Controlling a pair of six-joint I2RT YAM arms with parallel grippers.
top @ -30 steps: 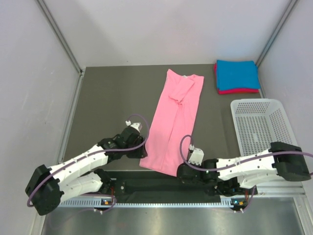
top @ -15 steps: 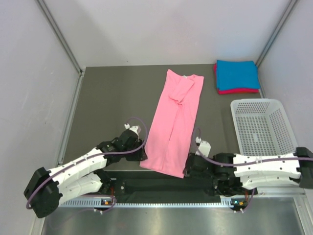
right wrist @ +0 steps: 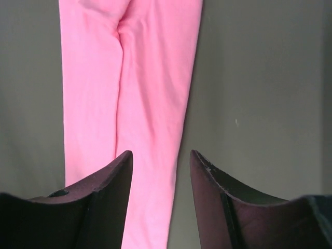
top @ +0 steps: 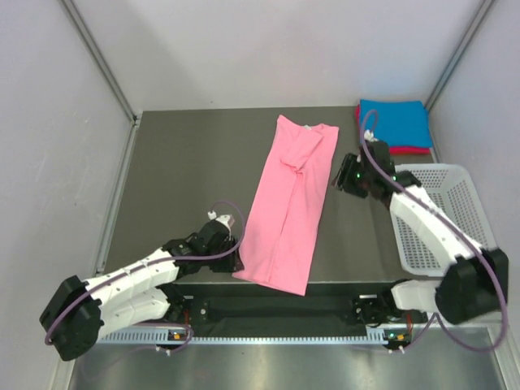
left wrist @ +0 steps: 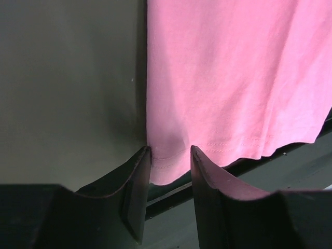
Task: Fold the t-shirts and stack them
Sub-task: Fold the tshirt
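The light pink t-shirt (top: pixel 292 203) lies folded lengthwise as a long strip down the middle of the dark table, with its hem at the near edge. My left gripper (top: pixel 234 258) is open at the hem's left corner. In the left wrist view the pink t-shirt's corner (left wrist: pixel 166 166) sits between that gripper's (left wrist: pixel 169 153) spread fingers. My right gripper (top: pixel 340 175) is open beside the strip's far right edge. In the right wrist view it (right wrist: pixel 160 154) hovers over that edge of the pink t-shirt (right wrist: pixel 140 78). A folded blue t-shirt (top: pixel 396 122) lies on a folded magenta-red one (top: pixel 398 151) at the back right.
A white mesh basket (top: pixel 443 167) stands at the right edge, and my right arm passes over it. Bare dark table (top: pixel 187 179) stretches left of the strip. Metal frame posts and pale walls close in both sides. The arm bases' black rail runs along the near edge.
My right arm has let go of the near hem, opened, and swung up to the strip's far right side. The left gripper has edged nearer the hem's left corner.
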